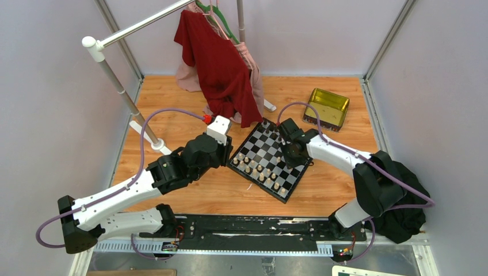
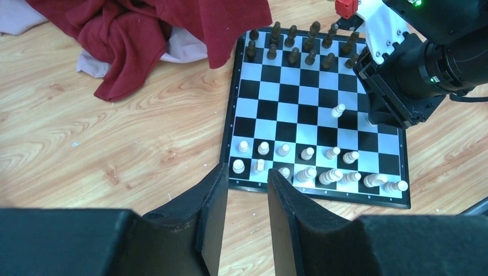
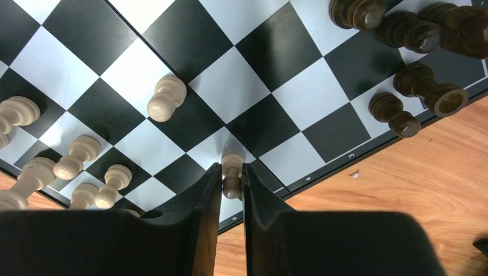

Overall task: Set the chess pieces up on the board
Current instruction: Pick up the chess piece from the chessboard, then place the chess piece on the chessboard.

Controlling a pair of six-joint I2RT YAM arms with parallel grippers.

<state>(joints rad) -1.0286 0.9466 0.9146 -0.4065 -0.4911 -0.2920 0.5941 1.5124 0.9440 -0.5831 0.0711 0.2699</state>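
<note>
The checkered board (image 1: 262, 144) lies at an angle in the middle of the table. Light chess pieces (image 2: 305, 154) fill its two near rows, and dark chess pieces (image 2: 299, 43) stand along the far side. One light pawn (image 2: 338, 109) stands alone mid-board. My right gripper (image 3: 231, 165) is shut on another light pawn (image 3: 232, 183) over a white square by the board's numbered edge. My left gripper (image 2: 246, 172) hovers open and empty just off the near-left corner of the board (image 2: 288, 98).
A gold tin (image 1: 327, 108) sits at the back right. A red garment (image 1: 221, 69) hangs from a rack (image 1: 124, 95), and its hem (image 2: 149, 34) lies beside the board's far-left corner. A black cloth (image 1: 408, 207) is heaped at the right.
</note>
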